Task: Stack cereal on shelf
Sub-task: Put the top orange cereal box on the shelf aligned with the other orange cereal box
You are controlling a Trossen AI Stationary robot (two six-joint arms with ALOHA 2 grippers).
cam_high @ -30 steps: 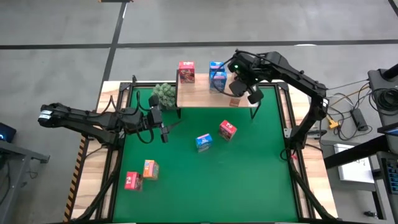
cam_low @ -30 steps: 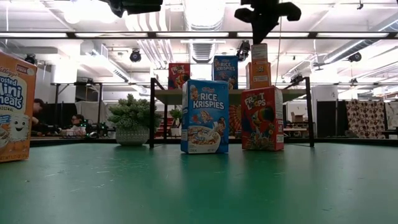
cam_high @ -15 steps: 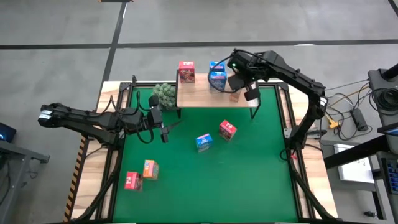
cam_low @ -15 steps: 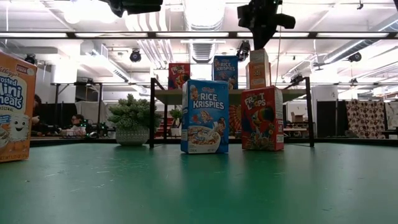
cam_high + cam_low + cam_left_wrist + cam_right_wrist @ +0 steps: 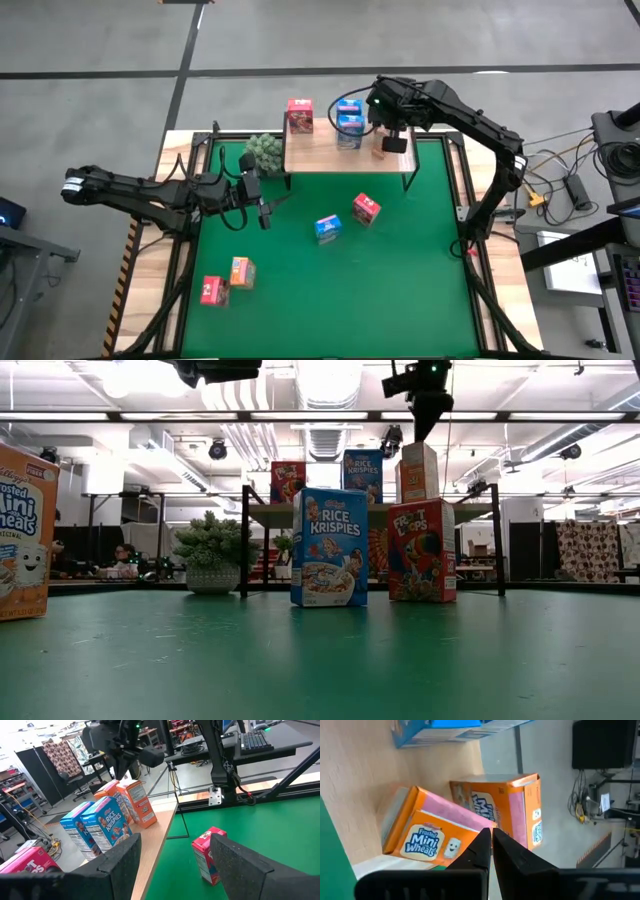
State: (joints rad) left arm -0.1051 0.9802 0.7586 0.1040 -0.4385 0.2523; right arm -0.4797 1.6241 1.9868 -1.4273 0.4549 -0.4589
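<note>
The shelf point(image 5: 320, 155) stands at the far edge of the green mat. A pink-red cereal box point(image 5: 299, 115), blue ones point(image 5: 348, 125) and two orange Mini Wheats boxes point(image 5: 505, 805) point(image 5: 427, 835) stand on it. My right gripper point(image 5: 490, 837) is shut and points steeply down over the orange boxes point(image 5: 420, 470). My left gripper point(image 5: 264, 212) hangs open over the mat's left part, nothing between its fingers. Loose boxes stand on the mat: blue point(image 5: 327, 228), pink-red point(image 5: 366, 209), orange point(image 5: 241, 271), pink-red point(image 5: 211, 290). My right gripper's shut fingertips point(image 5: 425, 438) stand at the top of the orange boxes point(image 5: 470, 827), coming from above. Whether they touch a box, I cannot tell. Both boxes rest on the shelf board.
A green spiky plant ball point(image 5: 264, 152) sits by the shelf's left leg. Black frame rails point(image 5: 190, 250) run along the mat's sides. In the low view an orange box point(image 5: 25, 530) stands close at the left. Open mat lies at the near right.
My right gripper has rolled about its own axis and gone a little toward the table's far edge, over the shelf's right part, staying shut. In the low view the top of the orange boxes beneath it stands lower than a second ago.
</note>
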